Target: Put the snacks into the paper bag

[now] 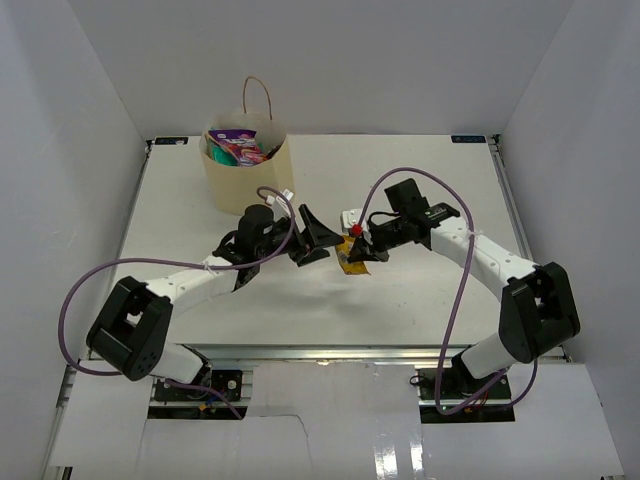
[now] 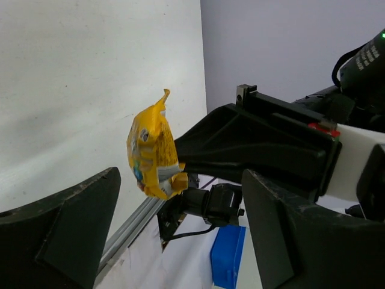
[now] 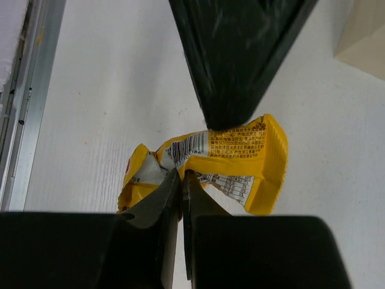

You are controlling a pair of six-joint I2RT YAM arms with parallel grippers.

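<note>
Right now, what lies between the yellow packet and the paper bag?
In the top view, the open left gripper stands between the yellow packet, held by the right gripper, and the paper bag.

Paper bag (image 1: 245,182) stands at far left of table (image 1: 430,180), near back edge. Several packets (image 1: 238,149) inside it, tops at the rim.

Both grippers meet near table centre, in front of and to the right of the bag. Left gripper (image 1: 316,241) on the left, right gripper (image 1: 358,250) on the right, tips facing and near each other.

One snack packet (image 3: 240,159) between them, its middle pinched in the right gripper. It lies just ahead of the left gripper's spread fingers (image 3: 240,54), not touching them.
</note>
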